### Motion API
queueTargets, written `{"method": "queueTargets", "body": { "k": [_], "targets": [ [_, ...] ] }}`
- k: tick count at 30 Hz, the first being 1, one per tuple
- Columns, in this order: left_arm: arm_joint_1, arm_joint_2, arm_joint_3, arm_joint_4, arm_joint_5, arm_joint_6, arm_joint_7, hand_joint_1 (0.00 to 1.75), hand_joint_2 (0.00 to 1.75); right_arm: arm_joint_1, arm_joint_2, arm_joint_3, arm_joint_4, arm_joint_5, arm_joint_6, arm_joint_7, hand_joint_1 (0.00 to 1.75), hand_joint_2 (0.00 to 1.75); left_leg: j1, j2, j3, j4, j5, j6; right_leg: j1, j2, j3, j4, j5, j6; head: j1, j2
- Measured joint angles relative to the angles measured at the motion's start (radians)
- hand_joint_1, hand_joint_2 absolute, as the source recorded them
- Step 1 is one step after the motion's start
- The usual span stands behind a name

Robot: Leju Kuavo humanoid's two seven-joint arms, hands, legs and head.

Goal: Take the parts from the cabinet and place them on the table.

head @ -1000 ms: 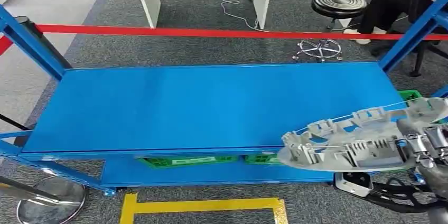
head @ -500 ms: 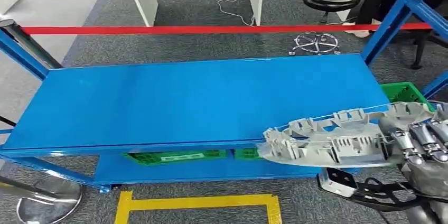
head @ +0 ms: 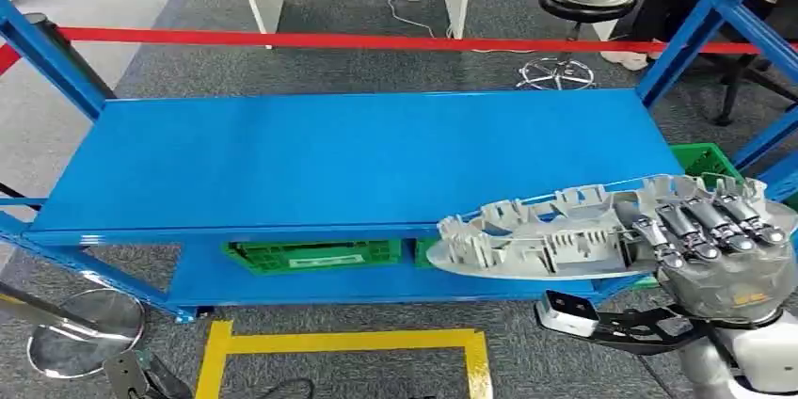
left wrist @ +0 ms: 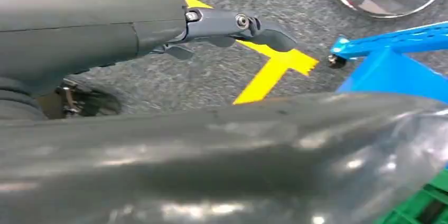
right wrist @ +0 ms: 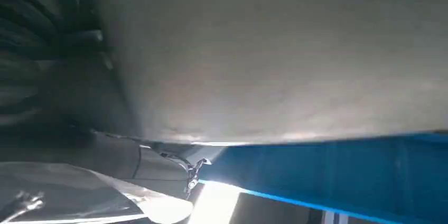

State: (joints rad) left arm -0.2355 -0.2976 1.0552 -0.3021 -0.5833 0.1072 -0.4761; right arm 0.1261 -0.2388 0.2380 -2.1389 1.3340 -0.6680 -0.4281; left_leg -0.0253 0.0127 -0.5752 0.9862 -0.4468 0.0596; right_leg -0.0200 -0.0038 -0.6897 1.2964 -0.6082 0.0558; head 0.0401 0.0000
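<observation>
Now the robot is carrying a part to the table. Its right hand (head: 715, 239) has its fingers wrapped over one end of a long grey plastic part (head: 550, 239) and holds it tight. The part hangs in the air, flat and a little tilted, over the front right edge of the blue shelf (head: 348, 159). It does not rest on the table yet. The left hand (left wrist: 238, 23) hangs low near the floor by the yellow tape (left wrist: 269, 71); its fingers stick out with nothing in them. I think the carrying step has only just begun. Next, the right hand should keep hold of the part and bring it away from the blue shelf towards the table. Green crates (head: 311, 253) sit on the shelf below.
</observation>
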Motion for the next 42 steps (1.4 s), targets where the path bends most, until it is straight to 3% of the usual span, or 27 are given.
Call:
{"method": "queueTargets", "body": {
  "k": [2,3,4,5,9,11,13,14,15,16,18,19,20,21,24,25,26,28,29,31,33,34,35,36,39,40,42],
  "targets": [
    [0.002,-0.001,-0.001,-0.003,0.006,-0.002,0.0,0.0,0.0,0.0,0.009,-0.011,0.011,-0.016,0.0,-0.024,1.75,1.75,0.008,0.001,-0.028,0.02,0.007,-0.01,-0.008,-0.001,0.078,-0.093,0.077,0.013,0.0,0.0],
    [0.002,-0.002,-0.002,-0.004,0.009,-0.003,0.0,0.0,0.0,-0.001,0.017,-0.018,0.016,-0.025,0.0,-0.037,1.75,1.75,0.011,0.001,-0.043,0.035,0.009,-0.015,-0.014,-0.001,0.137,-0.179,0.094,0.022,0.0,0.0],
    [0.002,0.0,-0.004,-0.009,0.011,-0.003,0.0,0.0,0.0,-0.003,0.022,-0.022,0.022,-0.032,0.0,-0.05,1.75,1.75,0.009,0.001,-0.056,0.046,0.013,-0.021,-0.009,0.0,0.172,-0.236,0.041,0.032,0.001,0.0],
    [0.003,-0.003,-0.007,-0.012,0.015,-0.003,0.0,0.0,0.0,-0.003,0.029,-0.027,0.026,-0.042,0.0,-0.066,1.75,1.75,0.006,0.0,-0.064,0.059,0.014,-0.025,-0.006,0.007,0.197,-0.269,0.039,0.015,0.005,0.0],
    [0.007,-0.002,-0.015,-0.019,0.031,0.0,0.002,0.0,0.0,-0.001,0.062,-0.053,0.055,-0.068,0.0,-0.115,1.75,1.75,0.006,-0.003,-0.075,0.066,0.031,-0.041,-0.011,0.0,0.16,-0.264,0.056,-0.028,0.003,0.0],
    [0.008,-0.003,-0.018,-0.019,0.039,0.004,0.007,0.0,0.0,-0.003,0.076,-0.063,0.065,-0.077,0.0,-0.134,1.75,1.75,0.011,-0.007,-0.098,0.13,-0.072,-0.057,-0.01,-0.001,0.145,-0.263,0.076,-0.048,-0.009,0.0],
    [0.009,-0.003,-0.026,-0.02,0.052,0.009,0.008,0.0,0.0,0.0,0.092,-0.078,0.075,-0.09,0.0,-0.165,1.75,1.75,0.018,-0.008,-0.127,0.282,-0.178,-0.066,-0.008,-0.001,0.117,-0.261,0.098,-0.05,-0.013,0.0],
    [0.01,-0.003,-0.032,-0.021,0.06,0.011,0.008,0.0,0.0,0.003,0.101,-0.087,0.08,-0.095,0.0,-0.182,1.75,1.75,0.02,-0.008,-0.129,0.336,-0.196,-0.068,-0.008,-0.002,0.105,-0.26,0.108,-0.05,-0.013,0.0],
    [0.011,-0.004,-0.037,-0.022,0.064,0.011,0.009,0.0,0.0,0.005,0.109,-0.095,0.084,-0.1,0.0,-0.191,1.75,1.75,0.02,-0.008,-0.118,0.352,-0.183,-0.067,-0.007,-0.002,0.092,-0.258,0.117,-0.05,-0.013,0.0],
    [0.011,-0.004,-0.042,-0.022,0.069,0.013,0.009,0.0,0.0,0.008,0.115,-0.101,0.088,-0.107,0.0,-0.201,1.75,1.75,0.02,-0.008,-0.088,0.329,-0.151,-0.065,-0.006,-0.003,0.079,-0.257,0.126,-0.049,-0.013,0.0],
    [0.011,-0.005,-0.054,-0.024,0.089,0.022,0.014,0.0,0.0,0.009,0.126,-0.113,0.095,-0.118,0.0,-0.214,1.75,1.75,0.02,-0.009,0.011,0.186,-0.088,-0.053,-0.005,-0.002,0.06,-0.256,0.141,-0.047,-0.013,0.0],
    [0.01,-0.005,-0.064,-0.027,0.1,0.027,0.016,0.0,0.0,0.009,0.132,-0.118,0.098,-0.124,0.0,-0.217,1.75,1.75,0.018,-0.014,0.073,0.095,-0.085,-0.044,-0.006,-0.001,0.056,-0.256,0.15,-0.045,-0.013,0.0],
    [0.009,-0.007,-0.073,-0.03,0.108,0.03,0.017,0.0,0.0,0.008,0.136,-0.124,0.102,-0.128,0.0,-0.22,1.75,1.75,0.014,-0.015,0.115,0.021,-0.109,-0.041,0.0,-0.001,0.051,-0.255,0.157,-0.038,-0.013,0.0],
    [0.008,-0.008,-0.081,-0.031,0.118,0.034,0.019,0.0,0.0,0.009,0.138,-0.128,0.106,-0.131,0.0,-0.222,1.75,1.75,0.012,-0.015,0.118,0.007,-0.114,-0.041,-0.003,-0.003,0.05,-0.26,0.168,-0.031,-0.011,0.0],
    [0.01,-0.012,-0.108,-0.034,0.15,0.047,0.028,0.0,0.0,0.008,0.145,-0.137,0.122,-0.143,0.0,-0.219,1.75,1.75,0.012,-0.013,0.091,-0.012,-0.078,-0.031,-0.004,-0.002,0.044,-0.279,0.202,-0.005,-0.012,0.0],
    [0.009,-0.013,-0.116,-0.034,0.158,0.05,0.029,0.0,0.0,0.009,0.146,-0.138,0.13,-0.151,0.0,-0.213,1.75,1.75,0.014,-0.008,0.086,-0.015,-0.062,-0.024,-0.008,-0.001,0.031,-0.269,0.164,-0.005,-0.011,0.0],
    [0.008,-0.015,-0.125,-0.035,0.167,0.053,0.031,0.0,0.0,0.007,0.145,-0.138,0.137,-0.155,0.0,-0.21,1.75,1.75,0.015,-0.009,0.07,-0.016,-0.051,-0.014,-0.006,0.0,0.011,-0.232,0.102,-0.005,-0.006,0.0],
    [0.009,-0.017,-0.14,-0.036,0.18,0.055,0.032,0.0,0.0,0.008,0.146,-0.139,0.147,-0.161,0.0,-0.207,1.75,1.75,0.011,-0.007,0.039,-0.013,-0.029,-0.01,-0.006,0.0,-0.015,-0.088,-0.014,-0.003,-0.002,0.0],
    [0.009,-0.017,-0.15,-0.036,0.193,0.057,0.032,0.0,0.0,0.009,0.146,-0.14,0.151,-0.162,0.0,-0.207,1.75,1.75,0.008,-0.005,0.022,-0.01,-0.017,-0.009,-0.005,0.0,-0.024,-0.017,-0.035,-0.002,-0.002,0.0],
    [0.01,-0.017,-0.169,-0.036,0.212,0.058,0.034,0.0,0.0,0.009,0.146,-0.145,0.155,-0.17,0.0,-0.211,1.75,1.75,0.005,-0.002,-0.011,-0.002,0.003,-0.009,-0.003,0.0,-0.003,0.03,0.025,-0.003,-0.002,0.0],
    [0.011,-0.017,-0.182,-0.036,0.219,0.058,0.035,0.0,0.0,0.009,0.146,-0.145,0.156,-0.175,0.0,-0.213,1.75,1.75,0.005,-0.001,-0.045,0.013,0.018,-0.013,-0.002,0.0,0.088,-0.069,0.102,-0.006,-0.002,0.0],
    [0.01,-0.017,-0.188,-0.036,0.222,0.061,0.038,0.0,0.0,0.007,0.146,-0.145,0.156,-0.176,0.0,-0.213,1.75,1.75,0.005,-0.001,-0.053,0.025,0.024,-0.017,-0.003,0.0,0.159,-0.163,0.094,-0.007,-0.001,0.0],
    [0.009,-0.017,-0.196,-0.037,0.224,0.061,0.041,0.0,0.0,0.002,0.147,-0.145,0.158,-0.176,0.0,-0.213,1.75,1.75,-0.001,-0.003,-0.065,0.036,0.027,-0.021,0.001,-0.001,0.237,-0.267,0.045,-0.008,0.002,0.0],
    [0.009,-0.018,-0.2,-0.038,0.225,0.062,0.042,0.0,0.0,-0.002,0.149,-0.145,0.158,-0.177,0.0,-0.213,1.75,1.75,-0.001,-0.003,-0.069,0.043,0.036,-0.025,0.001,0.002,0.262,-0.317,0.019,-0.015,-0.001,0.0],
    [0.011,-0.015,-0.214,-0.039,0.245,0.066,0.047,0.0,0.0,0.003,0.15,-0.145,0.163,-0.174,0.0,-0.211,1.75,1.75,-0.001,-0.004,-0.08,0.04,0.064,-0.037,0.003,0.001,0.227,-0.31,0.035,-0.035,0.0,0.0],
    [0.012,-0.013,-0.222,-0.04,0.26,0.072,0.048,0.0,0.0,0.003,0.153,-0.145,0.165,-0.173,0.0,-0.21,1.75,1.75,0.004,-0.009,-0.088,0.049,0.038,-0.046,-0.002,-0.006,0.216,-0.31,0.045,-0.043,0.002,0.0],
    [0.017,-0.011,-0.24,-0.042,0.285,0.082,0.05,0.0,0.0,0.007,0.156,-0.149,0.169,-0.171,0.0,-0.21,1.75,1.75,0.011,-0.009,-0.107,0.141,-0.09,-0.061,-0.002,-0.007,0.202,-0.308,0.067,-0.057,-0.012,0.0]
  ]
}}
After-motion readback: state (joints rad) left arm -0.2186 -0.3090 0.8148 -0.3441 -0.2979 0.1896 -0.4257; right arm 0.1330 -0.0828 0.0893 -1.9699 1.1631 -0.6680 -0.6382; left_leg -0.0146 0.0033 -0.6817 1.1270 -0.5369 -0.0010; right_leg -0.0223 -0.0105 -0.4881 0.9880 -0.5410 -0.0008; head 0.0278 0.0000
